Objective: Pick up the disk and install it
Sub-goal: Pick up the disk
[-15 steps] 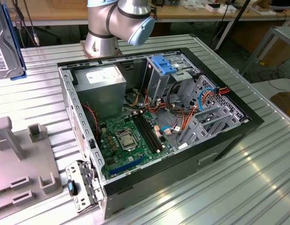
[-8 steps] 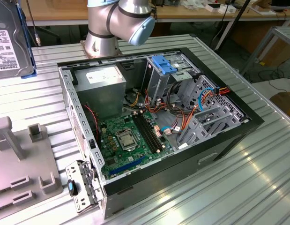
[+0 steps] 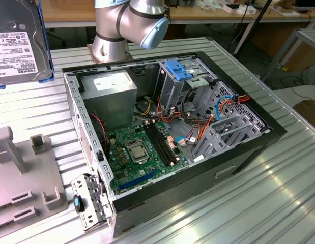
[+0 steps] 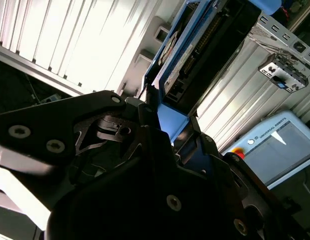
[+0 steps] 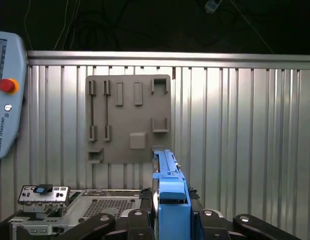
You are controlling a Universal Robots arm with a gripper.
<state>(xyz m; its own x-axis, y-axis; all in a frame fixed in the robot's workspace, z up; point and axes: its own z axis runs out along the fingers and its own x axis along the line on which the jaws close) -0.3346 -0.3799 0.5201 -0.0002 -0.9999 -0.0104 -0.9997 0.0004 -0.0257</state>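
The disk [image 3: 17, 46] is a dark metal hard drive in a blue carrier frame, hanging upright at the exterior view's far left, above the grey holder plate [image 3: 25, 173]. In both wrist views my gripper [image 4: 167, 125] [image 5: 170, 220] is shut on the disk's near end. The disk [image 4: 205, 45] [image 5: 169, 185] sticks out edge-on between the black fingers. The open computer case [image 3: 167, 137] lies on the table to the exterior view's right of the disk, with its metal drive cage [image 3: 190, 86] at the far side.
A blue bracket [image 3: 178, 68] sits on top of the drive cage, with cables and the motherboard [image 3: 139, 150] below it. The arm's base [image 3: 124, 25] stands behind the case. A teach pendant [image 5: 7, 100] lies beside the grey holder plate [image 5: 128, 120] on the ribbed metal table [image 3: 249, 203].
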